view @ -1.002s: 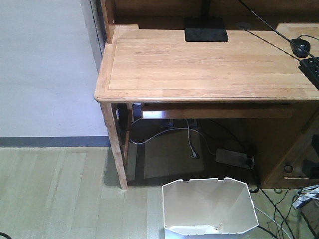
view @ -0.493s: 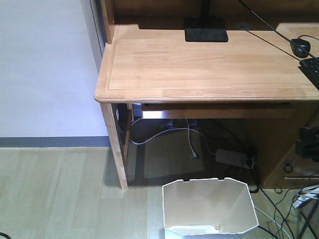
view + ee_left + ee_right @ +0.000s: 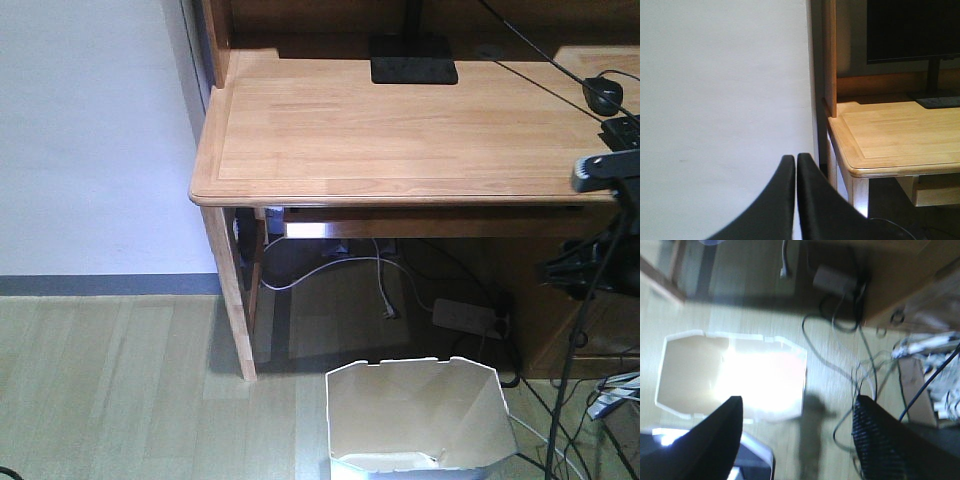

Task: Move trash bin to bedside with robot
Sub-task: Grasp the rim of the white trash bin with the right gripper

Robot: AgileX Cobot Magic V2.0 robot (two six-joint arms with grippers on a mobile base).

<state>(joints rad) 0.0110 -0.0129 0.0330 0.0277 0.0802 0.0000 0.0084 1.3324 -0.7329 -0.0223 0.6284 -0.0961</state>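
Trash bin point(image 3: 420, 415) stood on floor point(image 3: 120, 390) before desk's point(image 3: 400, 130) front edge. Right gripper point(image 3: 797, 402) hung splayed, up beside it; left gripper point(image 3: 796, 160) clenched, empty.

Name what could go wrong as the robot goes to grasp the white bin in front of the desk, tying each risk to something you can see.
1. Loose cables lie on the floor right beside the trash bin. The open right gripper hangs above that area and might snag one.
2. Glare washes out the bin's inside in the right wrist view, so the rim may be misjudged and the grasp could miss or push the bin over.
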